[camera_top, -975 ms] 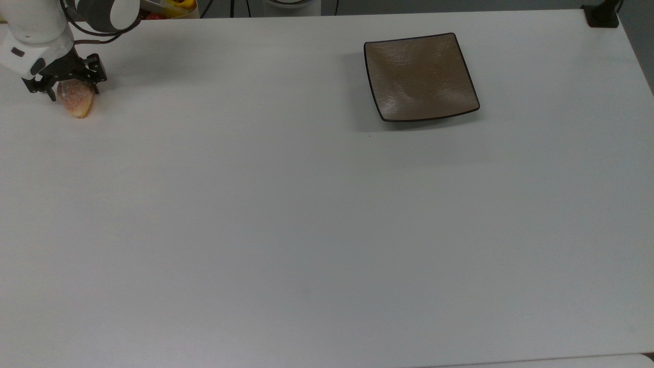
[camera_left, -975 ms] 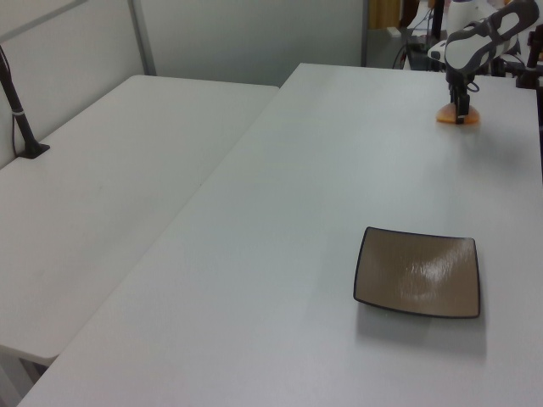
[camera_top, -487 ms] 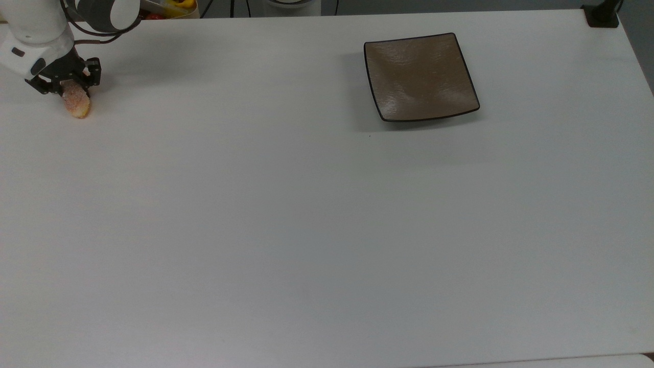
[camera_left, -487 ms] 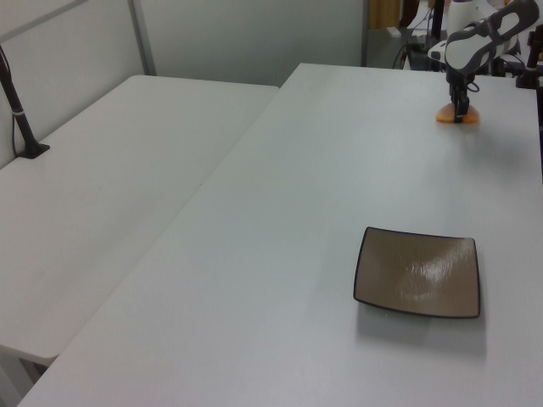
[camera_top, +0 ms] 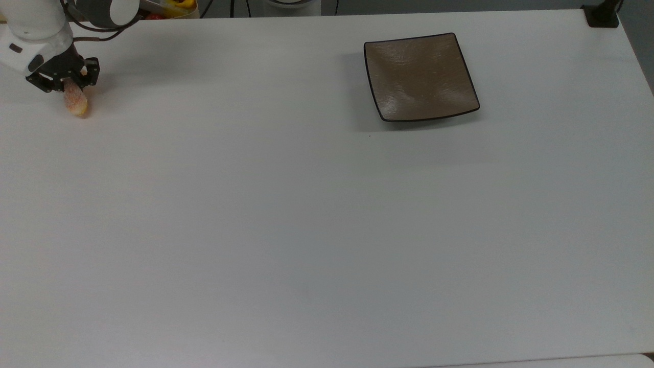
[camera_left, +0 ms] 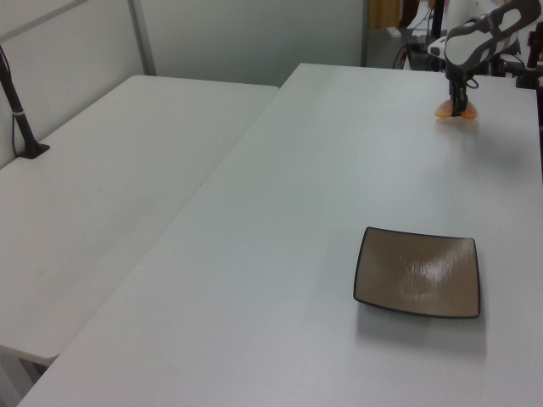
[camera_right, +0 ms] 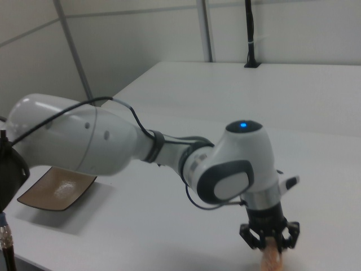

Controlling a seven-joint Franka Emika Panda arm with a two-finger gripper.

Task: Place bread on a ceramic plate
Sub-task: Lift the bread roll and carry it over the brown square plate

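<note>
The bread [camera_top: 75,102], a small orange-pink speckled bun, hangs tilted on its edge at the top view's far left, close to the white table. My gripper [camera_top: 71,91] is shut on the bread from above. The left view has the gripper [camera_left: 459,103] and bread [camera_left: 456,111] at the far end of the table. The right view shows the gripper [camera_right: 270,244] pointing straight down with the bread [camera_right: 273,259] between its fingers. The ceramic plate [camera_top: 420,76], square and brown with a dark rim, sits bare far to the top view's right; plate [camera_left: 417,272], plate [camera_right: 55,189].
A container with yellow and red items [camera_top: 171,7] stands behind the table's edge near the arm. A black clamp post [camera_top: 602,14] sits at the top view's upper right corner. A second white table [camera_left: 102,195] adjoins on the left view's left.
The fingers have closed on the bread; it went from lying flat to tipped on edge, and it has risen slightly with the gripper. The plate has not moved.
</note>
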